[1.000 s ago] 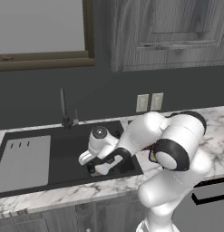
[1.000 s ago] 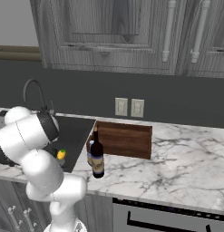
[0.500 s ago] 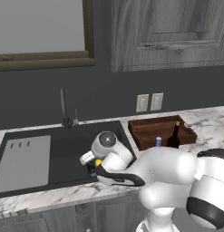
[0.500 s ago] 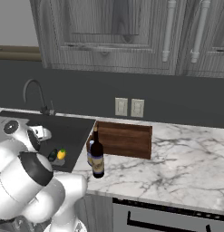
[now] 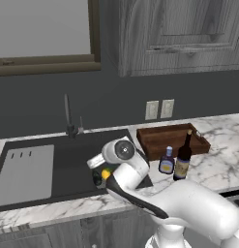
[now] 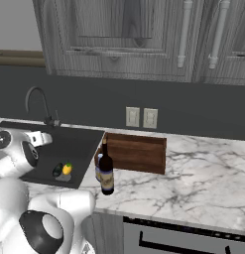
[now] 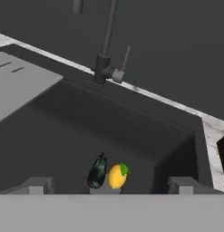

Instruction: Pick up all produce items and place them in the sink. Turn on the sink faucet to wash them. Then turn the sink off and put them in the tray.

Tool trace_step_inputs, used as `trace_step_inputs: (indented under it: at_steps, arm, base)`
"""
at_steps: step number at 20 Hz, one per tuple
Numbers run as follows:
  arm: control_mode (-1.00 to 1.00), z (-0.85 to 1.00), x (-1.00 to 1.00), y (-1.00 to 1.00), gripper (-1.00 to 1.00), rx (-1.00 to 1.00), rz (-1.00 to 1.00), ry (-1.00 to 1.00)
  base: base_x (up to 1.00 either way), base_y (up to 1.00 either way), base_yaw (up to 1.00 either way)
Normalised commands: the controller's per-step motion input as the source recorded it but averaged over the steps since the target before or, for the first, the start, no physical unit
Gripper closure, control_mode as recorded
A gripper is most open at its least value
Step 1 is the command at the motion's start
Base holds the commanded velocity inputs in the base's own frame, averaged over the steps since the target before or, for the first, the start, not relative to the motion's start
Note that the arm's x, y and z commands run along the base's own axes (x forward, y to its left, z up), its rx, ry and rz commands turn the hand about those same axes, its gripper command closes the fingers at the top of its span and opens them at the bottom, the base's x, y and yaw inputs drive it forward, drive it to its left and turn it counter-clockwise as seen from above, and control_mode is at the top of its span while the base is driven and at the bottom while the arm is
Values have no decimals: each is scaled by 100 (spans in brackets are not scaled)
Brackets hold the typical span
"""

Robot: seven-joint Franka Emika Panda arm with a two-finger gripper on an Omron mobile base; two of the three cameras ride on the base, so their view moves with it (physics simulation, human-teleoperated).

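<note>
Produce is lying at the near edge of the large dark grey rectangular sink basin [image 7: 109, 131]: the dark green oval item [image 7: 97, 171] on the left and the roundish bright yellow lemon-like fruit [image 7: 117, 176] on the right, the two touching or nearly so. The end effector [image 7: 109, 186] is hovering well above them with its fingers spread wide and nothing between them.

Going across the bench from left to right, the light grey drainboard panel [image 5: 24, 172] is sitting at the far left, then the thin dark grey upright faucet [image 5: 67, 114] with its small lever [image 7: 124, 61] at the back rim, then the basin, then the brown wooden tray [image 5: 171, 139] with a small blue-capped bottle [image 5: 166, 161] and a dark wine bottle [image 5: 183, 157] standing in front of it.

Judging from this, washing looks like the step at hand. Reaching for the slim lever risks clipping the spout or sliding off the lever. A later grab could catch both pieces at once or roll the lemon away. Carrying them rightward, the arm could knock over the wine bottle, which is standing in front of the tray.
</note>
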Motion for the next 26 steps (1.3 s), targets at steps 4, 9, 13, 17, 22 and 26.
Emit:
trace_step_inputs:
  at_steps: [4, 9, 13, 17, 22, 26]
  arm:
    - [-100, 60, -11, -2, -100, 3, 0, -17]
    - [-100, 43, 0, -2, -100, 7, 1, -13]
    - [-100, 18, 10, -4, -100, 11, 4, -8]
    - [-100, 14, 16, -6, -100, 12, 2, -6]
    - [-100, 9, 16, -3, -100, 10, 2, -5]
    - [-100, 0, 21, -3, -100, 11, 0, 1]
  base:
    - [0, 0, 0]
    - [0, 0, 0]
    - [0, 0, 0]
    - [0, 0, 0]
    - [0, 0, 0]
    - [0, 0, 0]
